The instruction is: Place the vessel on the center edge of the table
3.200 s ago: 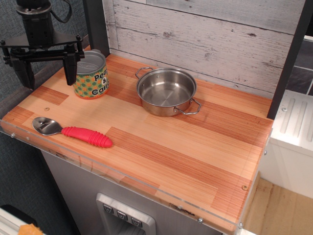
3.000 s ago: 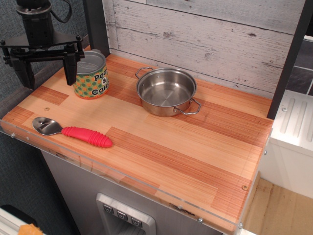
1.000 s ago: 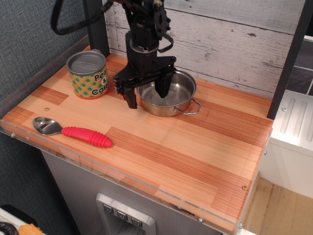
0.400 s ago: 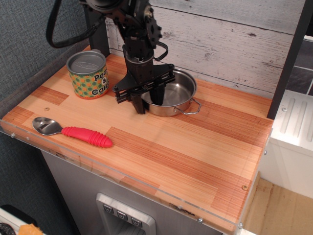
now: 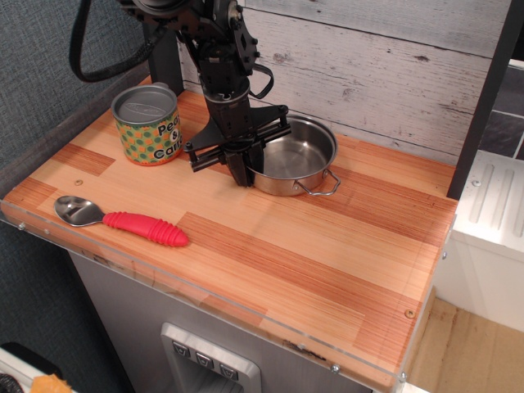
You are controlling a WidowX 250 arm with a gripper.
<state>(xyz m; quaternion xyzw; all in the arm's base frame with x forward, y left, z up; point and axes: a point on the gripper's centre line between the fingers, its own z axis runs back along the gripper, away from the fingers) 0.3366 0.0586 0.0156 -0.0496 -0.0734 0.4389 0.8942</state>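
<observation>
The vessel [image 5: 300, 157], a shallow shiny steel pot with wire loop handles, stands at the back middle of the striped wooden table [image 5: 327, 254]. My gripper [image 5: 245, 169] comes down from above at the pot's left rim. Its two black fingers stand close together across that rim, one outside the wall and one just inside, so it looks shut on the rim. The pot's left handle is hidden behind the gripper. The right handle shows at the front right.
A green-and-orange patterned tin can [image 5: 148, 124] stands at the back left, close to the left of the gripper. A spoon with a red handle [image 5: 123, 219] lies near the front left edge. A grey plank wall runs behind the table.
The gripper came from the far left over to the pot, dropped to its left rim and closed its fingers on it. The pot has shifted slightly to the right.
</observation>
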